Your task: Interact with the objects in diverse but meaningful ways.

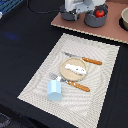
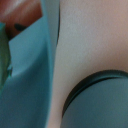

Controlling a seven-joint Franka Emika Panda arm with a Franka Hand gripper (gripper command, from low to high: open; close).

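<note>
Sitting in the grey pot on the pink board, the small red tomato looks light, smooth and likely to roll; better pinched across its middle. The pincer's opening cannot be told: neither view shows it clearly

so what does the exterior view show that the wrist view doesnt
Only the exterior view shows the striped beige placemat, the round wooden plate holding a white flat piece, the wooden-handled knife and fork, the pale blue cup and the small red tomato in a grey pot. Only the wrist view shows a blurred teal surface up close. Both seem to share the pinkish board and a dark rounded rim.
</note>
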